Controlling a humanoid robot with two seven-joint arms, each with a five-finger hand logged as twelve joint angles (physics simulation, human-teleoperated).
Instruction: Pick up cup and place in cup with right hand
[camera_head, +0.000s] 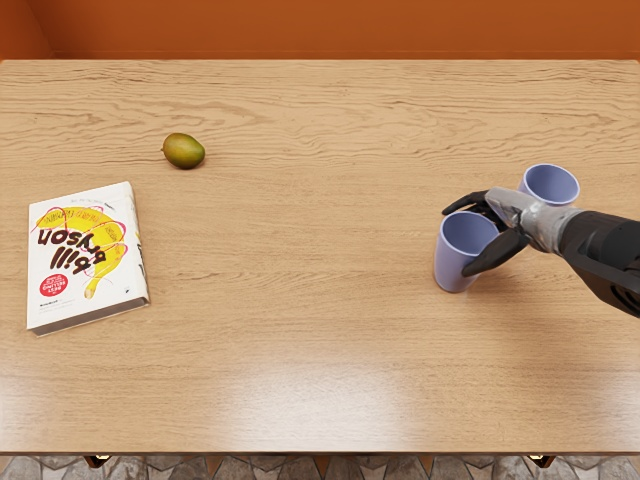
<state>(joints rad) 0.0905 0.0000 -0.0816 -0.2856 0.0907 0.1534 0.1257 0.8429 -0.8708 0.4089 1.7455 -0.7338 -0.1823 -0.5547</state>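
Wooden tabletop (300, 390), light brown and grained, fills most of the view, its near edge running across the bottom. Past that near edge, a strip of floor (350, 468) shows a pattern of grey and brown stone shapes.

On the left, toward the near side, lies a thick book (75, 260) with a white cover. The cover has a yellow banana drawing, a round red badge and the name "bill bryson", which appears upside down. Well apart from the book, farther back and a little to its right, rests a mango (184, 151), mostly green with a brownish tinge and a short stem pointing left.

Two blue-violet cups are on the right half, separate from each other. The near cup (450, 262) stands upright, its open mouth facing up. The far cup (551, 184) sits behind it and to the right, its lower part hidden by the right hand (511, 213).

That hand, black and silver, comes in from the right edge on a dark arm (605, 255) and is at the near cup's right side, partly covering it. Whether the fingers are open or gripping cannot be told. Beyond the tabletop's far edge is an orange wall (320, 30).
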